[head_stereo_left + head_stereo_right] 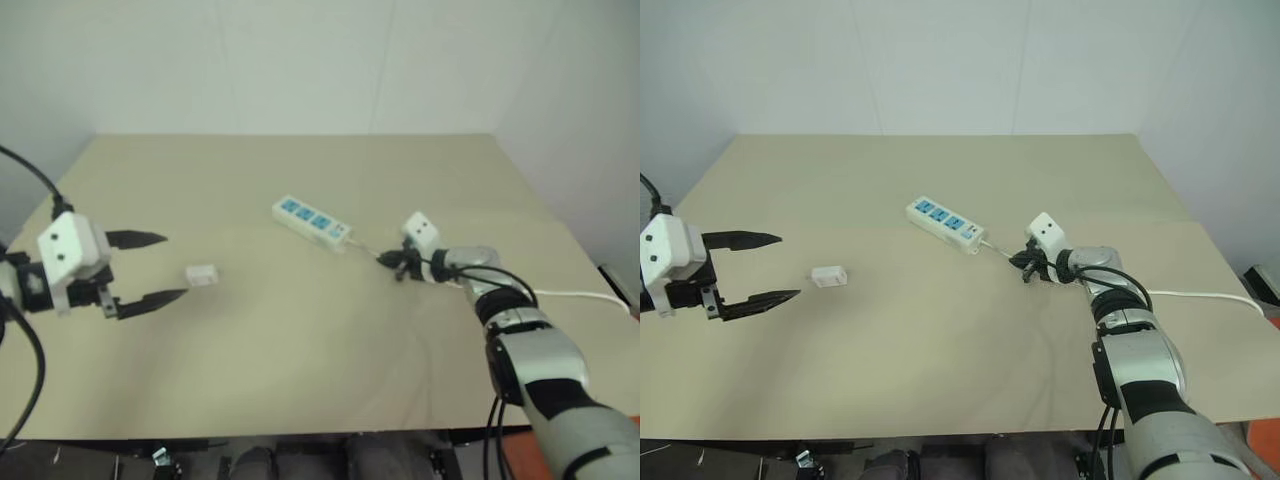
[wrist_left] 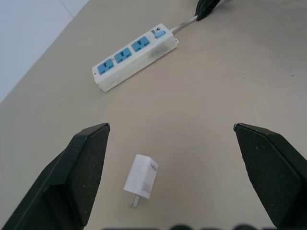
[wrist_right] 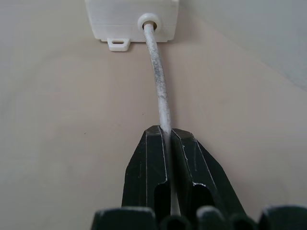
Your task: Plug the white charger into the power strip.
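The beige table [image 1: 300,360] carries little else: the power strip [image 1: 312,222], the white charger [image 1: 201,274] and the strip's thin white cord [image 3: 159,86]. Nothing stands between the charger and the strip's three blue sockets.

The right gripper [image 3: 165,136] has its two black fingers pressed together on the cord, just behind the strip's cord end; the cord runs straight out from the fingertips to the strip's end wall and passes back between the fingers out of sight. The strip lies beyond the tips, cut off by the frame edge in the right wrist view.

The left gripper [image 1: 150,268] has its jaws spread wide and holds nothing. The charger lies on its side ahead of the open jaws, nearer the one finger, touching neither; its prongs are small and hard to make out. The strip lies well beyond it.
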